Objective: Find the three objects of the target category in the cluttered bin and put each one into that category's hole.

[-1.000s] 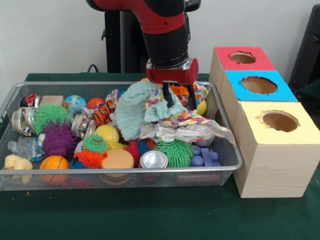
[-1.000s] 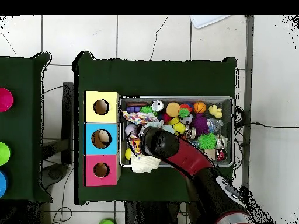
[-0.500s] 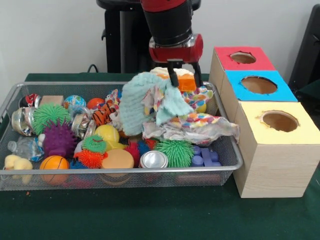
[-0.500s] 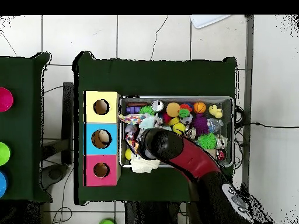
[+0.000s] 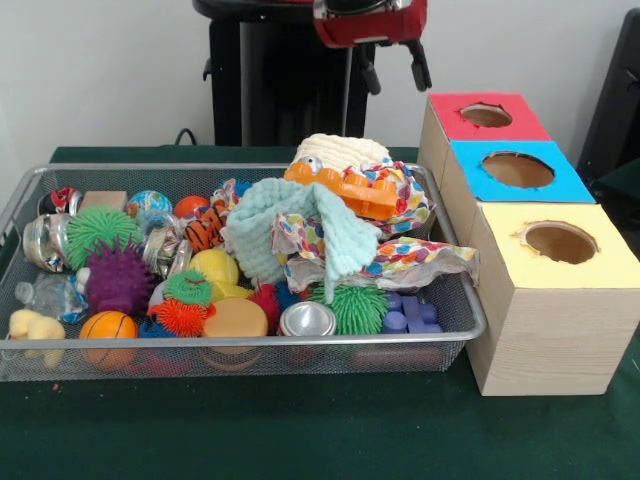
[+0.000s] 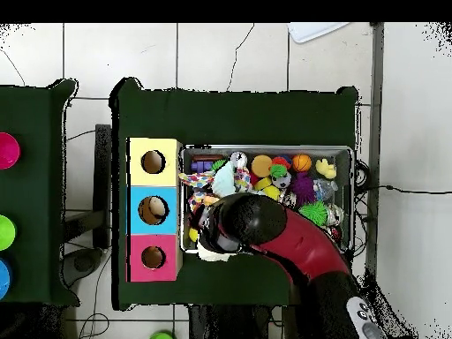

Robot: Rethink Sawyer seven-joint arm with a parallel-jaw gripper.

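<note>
Green felt covers the table under the wire bin (image 5: 470,318). High above the bin's right end hangs the gripper (image 5: 392,68), fingers spread and empty. Below it and nearer the front, the mint-green knit cloth (image 5: 290,238) lies draped over the polka-dot fabric (image 5: 415,255) in the clutter.

My green-covered bench (image 5: 300,430) carries a wire mesh bin (image 5: 455,300) heaped with toys and cloths, and just beside it a row of three wooden boxes (image 5: 540,330) with holed red, blue and yellow tops.
</note>
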